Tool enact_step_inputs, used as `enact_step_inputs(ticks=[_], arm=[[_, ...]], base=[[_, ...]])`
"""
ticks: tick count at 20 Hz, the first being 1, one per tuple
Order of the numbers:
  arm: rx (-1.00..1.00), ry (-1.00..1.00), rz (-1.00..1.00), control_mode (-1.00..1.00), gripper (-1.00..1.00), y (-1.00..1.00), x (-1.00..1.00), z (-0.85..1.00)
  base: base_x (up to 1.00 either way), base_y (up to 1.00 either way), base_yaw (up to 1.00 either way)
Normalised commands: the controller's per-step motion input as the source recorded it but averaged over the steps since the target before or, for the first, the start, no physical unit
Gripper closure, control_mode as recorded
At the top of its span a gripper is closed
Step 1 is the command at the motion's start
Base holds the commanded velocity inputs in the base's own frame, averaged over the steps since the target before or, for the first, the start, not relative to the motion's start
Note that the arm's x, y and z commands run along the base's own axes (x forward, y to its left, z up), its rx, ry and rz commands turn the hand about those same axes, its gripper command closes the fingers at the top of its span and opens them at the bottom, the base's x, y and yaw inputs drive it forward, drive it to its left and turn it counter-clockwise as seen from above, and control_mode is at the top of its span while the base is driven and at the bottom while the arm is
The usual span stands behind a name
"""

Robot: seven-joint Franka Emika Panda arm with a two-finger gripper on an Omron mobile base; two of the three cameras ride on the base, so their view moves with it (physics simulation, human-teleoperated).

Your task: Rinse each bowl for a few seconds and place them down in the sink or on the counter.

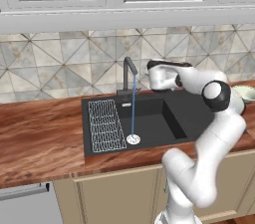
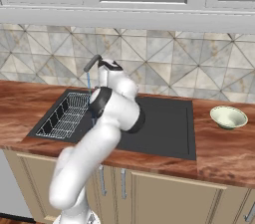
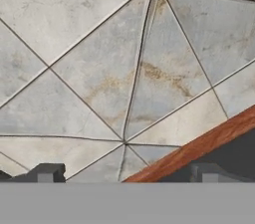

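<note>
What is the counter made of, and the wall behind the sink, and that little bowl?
The counter looks like polished reddish-brown wood, with dark streaky grain. The wall looks like matte stone tile: grey-beige triangles with thin dark joints. The bowl seems to be glazed ceramic, smooth pale cream-green with a whitish rim, though it could be plastic.

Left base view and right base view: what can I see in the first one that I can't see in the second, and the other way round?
Left base view: the round silver drain at the bottom of the sink, with the water stream landing on it. Right base view: the whole pale bowl, sitting on the counter to the right of the sink, and the cabinet handles. Both: the sink, wire rack, faucet, counter, tiled wall and white arm.
</note>
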Motion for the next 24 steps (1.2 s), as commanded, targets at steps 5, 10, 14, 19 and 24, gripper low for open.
enact_step_inputs(ticks=[5, 10, 14, 19, 24], arm=[[0.07, 0.15, -0.02, -1.0, -1.0, -0.14, -0.28, 0.22], [0.06, 0.09, -0.03, -1.0, -1.0, -0.11, -0.26, 0.39], [0.07, 0.03, -0.03, -1.0, -1.0, -0.13, -0.26, 0.5], [0.07, 0.03, -0.03, -1.0, -1.0, -0.18, -0.26, 0.49], [0.09, 0.03, -0.04, -1.0, -1.0, -0.39, -0.28, 0.43]], base=[[0.0, 0.0, 0.0], [0.0, 0.0, 0.0], [0.0, 0.0, 0.0], [0.0, 0.0, 0.0], [0.0, 0.0, 0.0]])
